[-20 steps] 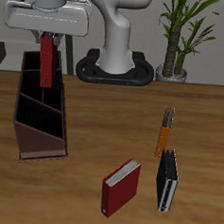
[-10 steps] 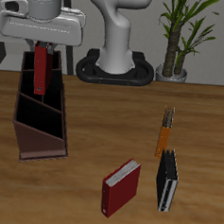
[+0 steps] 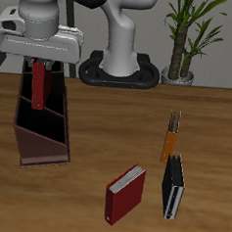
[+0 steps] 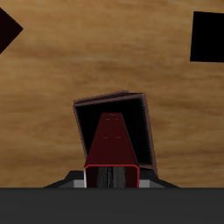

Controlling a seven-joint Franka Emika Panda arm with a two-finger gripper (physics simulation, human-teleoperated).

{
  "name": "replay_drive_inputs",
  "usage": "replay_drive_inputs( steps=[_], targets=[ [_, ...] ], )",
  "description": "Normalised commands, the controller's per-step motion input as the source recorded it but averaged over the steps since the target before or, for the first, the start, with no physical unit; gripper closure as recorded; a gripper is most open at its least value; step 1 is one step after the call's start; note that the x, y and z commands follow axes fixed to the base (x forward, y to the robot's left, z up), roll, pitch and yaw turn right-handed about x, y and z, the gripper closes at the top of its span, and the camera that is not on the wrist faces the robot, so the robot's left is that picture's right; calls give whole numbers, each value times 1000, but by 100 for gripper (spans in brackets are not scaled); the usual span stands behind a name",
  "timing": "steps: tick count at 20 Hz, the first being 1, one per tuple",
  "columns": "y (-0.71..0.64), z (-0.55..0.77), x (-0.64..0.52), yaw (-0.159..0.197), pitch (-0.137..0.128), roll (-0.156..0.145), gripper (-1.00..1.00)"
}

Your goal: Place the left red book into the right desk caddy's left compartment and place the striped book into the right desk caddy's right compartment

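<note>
My gripper is shut on the left red book, a slim dark-red hardcover that hangs upright over the back part of the desk caddy. In the wrist view the red book points down into a walled section of the caddy. Which compartment that is, I cannot tell. The striped book stands upright near the table's front edge, far from the gripper.
A squarer, brighter red book lies beside the striped book. A thin orange book lies just behind the striped one. The robot's base and a potted plant stand at the back.
The arm has come down and slightly forward with the red book still held. The book's lower end is now down at the caddy's walls.
</note>
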Motion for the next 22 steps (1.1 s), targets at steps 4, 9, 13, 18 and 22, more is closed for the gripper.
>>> replay_drive_inputs(
  steps=[4,9,13,18,22],
  targets=[
    [-14,-236,-13,-20,18,25,100],
    [-29,-260,21,-18,20,4,100],
    [-18,-150,34,-27,10,6,100],
    [-1,-187,53,-10,18,-8,100],
    [-15,-169,55,-28,22,5,100]
  ],
)
